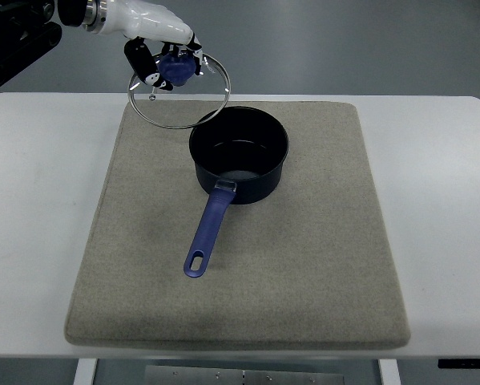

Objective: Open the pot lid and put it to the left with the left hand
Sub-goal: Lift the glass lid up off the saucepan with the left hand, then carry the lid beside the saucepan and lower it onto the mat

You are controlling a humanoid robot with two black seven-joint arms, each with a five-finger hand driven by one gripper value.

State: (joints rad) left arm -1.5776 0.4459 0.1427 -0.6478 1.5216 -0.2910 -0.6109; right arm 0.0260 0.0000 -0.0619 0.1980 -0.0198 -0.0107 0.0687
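One hand is at work: the left hand (pixel 161 50), white-shelled with black finger segments, comes in from the upper left with its fingers curled tightly around the blue knob (pixel 176 69) of the pot lid (pixel 178 90). That lid is a round pane of clear glass in a thin metal rim, held tilted in the air at about 10 o'clock from the pot (pixel 240 155), its lower edge overlapping the pot's rim in the picture; whether the two touch cannot be told. A small vent hole shows near the lid's left edge.

The pot stands uncovered, a dark, glossy, straight-walled saucepan with a shiny interior. Its long blue handle (pixel 207 233), smooth and slightly tapered with an oval hanging hole at the end, points toward 7 o'clock. The pan rests on a square grey-beige felt-like mat (pixel 320 265) with rounded corners, which lies on a white table (pixel 39 208). No readable writing or brand shows on any item.
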